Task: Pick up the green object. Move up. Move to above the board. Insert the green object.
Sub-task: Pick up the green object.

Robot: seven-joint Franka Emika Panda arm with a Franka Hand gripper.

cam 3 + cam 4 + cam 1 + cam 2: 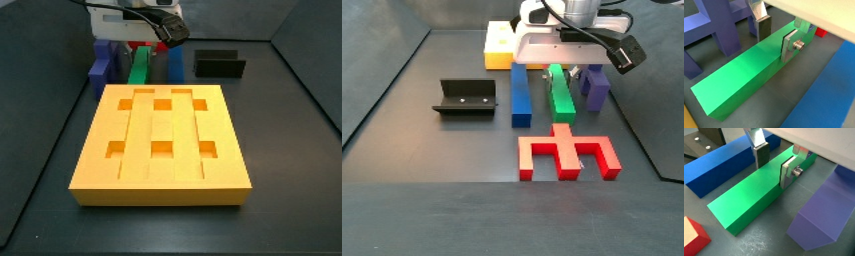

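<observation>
The green object (744, 75) is a long bright-green bar lying flat on the dark floor; it also shows in a wrist view (751, 195) and in both side views (138, 66) (560, 92). My gripper (776, 37) (775, 164) is lowered over the bar's far part, with one finger (761, 155) beside one long side and the other finger (789, 172) against the opposite side. The jaws stand open astride the bar. The board (160, 140) (500, 45) is a large orange-yellow slab with grooves and square holes, apart from the bar; its end shows behind the arm.
A blue bar (721, 165) (521, 92) lies parallel on one side of the green bar. A purple piece (824, 208) (593, 88) stands on the other side. A red piece (569, 155) lies past the bars' ends. The fixture (465, 97) (219, 64) stands aside.
</observation>
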